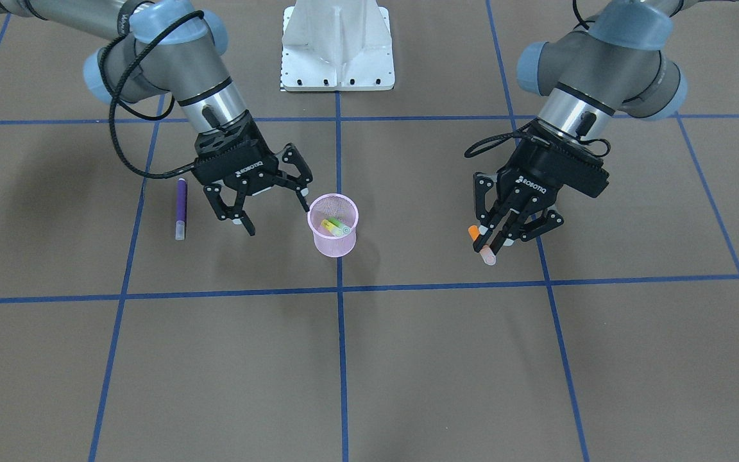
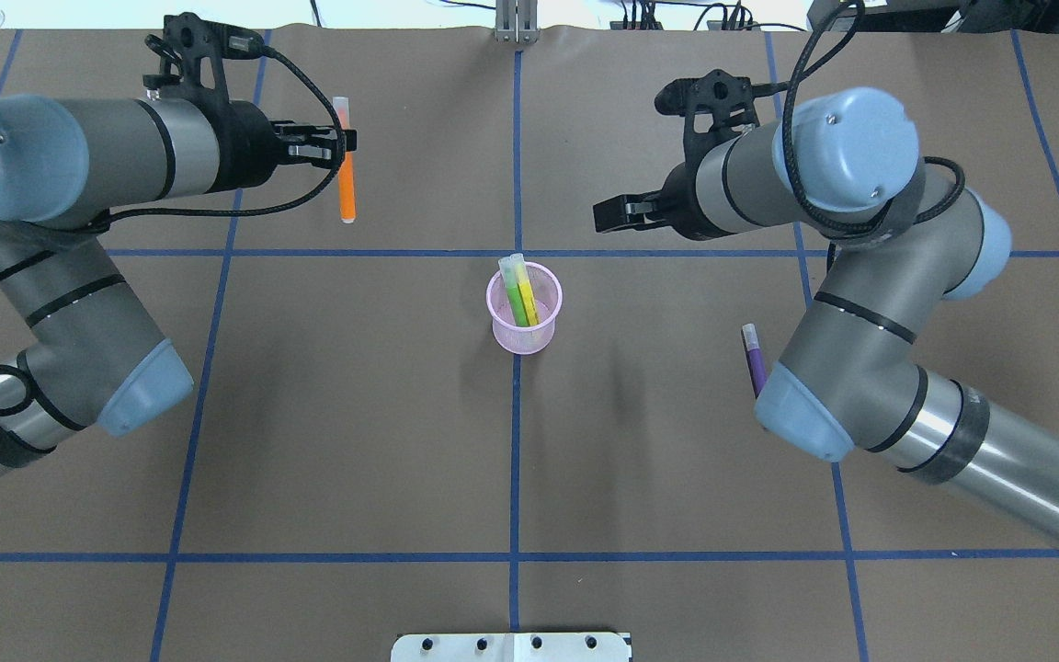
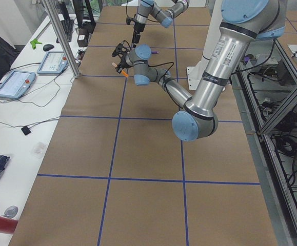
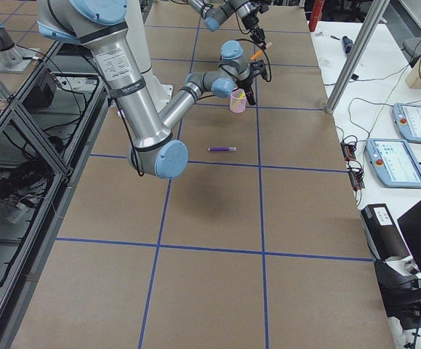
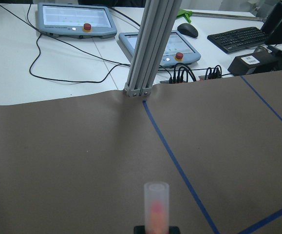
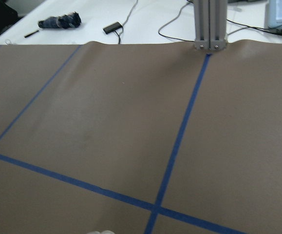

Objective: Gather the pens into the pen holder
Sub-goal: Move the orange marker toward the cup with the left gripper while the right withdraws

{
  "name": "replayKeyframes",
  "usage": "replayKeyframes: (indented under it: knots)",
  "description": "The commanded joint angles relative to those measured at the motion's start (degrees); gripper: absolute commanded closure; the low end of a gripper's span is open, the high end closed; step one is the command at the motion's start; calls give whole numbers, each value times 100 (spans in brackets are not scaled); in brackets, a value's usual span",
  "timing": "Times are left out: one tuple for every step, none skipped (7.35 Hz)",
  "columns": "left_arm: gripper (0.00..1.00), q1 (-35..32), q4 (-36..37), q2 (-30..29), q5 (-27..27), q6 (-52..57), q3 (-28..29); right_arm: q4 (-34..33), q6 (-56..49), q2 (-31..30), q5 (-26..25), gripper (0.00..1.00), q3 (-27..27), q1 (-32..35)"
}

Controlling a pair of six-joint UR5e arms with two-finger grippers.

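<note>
- At the middle of the tabletop (image 1: 408, 359), where two blue tape lines (image 1: 341, 333) cross, the pink mesh pen holder (image 1: 333, 242) stands upright.
- Inside it are two pens, the green pen (image 2: 516, 290) and the yellow pen (image 2: 530, 302). They lean side by side against the rim on the side away from the robot, their pale caps poking out above it.
- On the robot's left and well apart from the holder, the left tool (image 1: 496, 239) is clenched around the orange pen (image 2: 347, 184).
- It grips the pen near the cap end, so most of the orange barrel sticks out toward the robot. The translucent cap points away from the robot's white base (image 1: 337, 45). The left wrist view shows that cap straight ahead, with the brown tabletop below it.
- The right tool (image 1: 278, 218) hangs close to the pen holder on the robot's right side, released and carrying nothing, with its jaws spread wide. In the front-facing view one fingertip lines up with the holder's rim, but whether it touches cannot be told.
- Farther out on the robot's right, the purple pen (image 1: 181, 202) lies flat on the tabletop. It runs roughly along a blue tape line, cap end away from the robot, apart from both tools and from the holder.
</note>
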Motion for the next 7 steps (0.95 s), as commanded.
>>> replayKeyframes:
  knots:
    - [100,426,-700,14,444,-155,-4,-756,8,-169,652,1,26,270]
    - [100,549,-1262,23,471,-163,109,-1010,8,-196,923,1,-1,349]
    - [100,741,-1807,15,819,-216,293,-1326,8,-205,1265,1,-1,506]
    - [100,1126,-2387,-72,1345,-295,625,-1390,-1,-249,1408,1,-27,543]
    - [100,1408,-2732,-256,1655,-304,924,-1330,-88,-397,1409,1,-106,543]
    - [100,1507,-2935,-414,1727,-304,1189,-1294,-141,-486,1375,1,-185,534]
    - [100,1551,-3033,-433,1728,-304,1209,-1294,-238,-530,1365,1,-212,534]
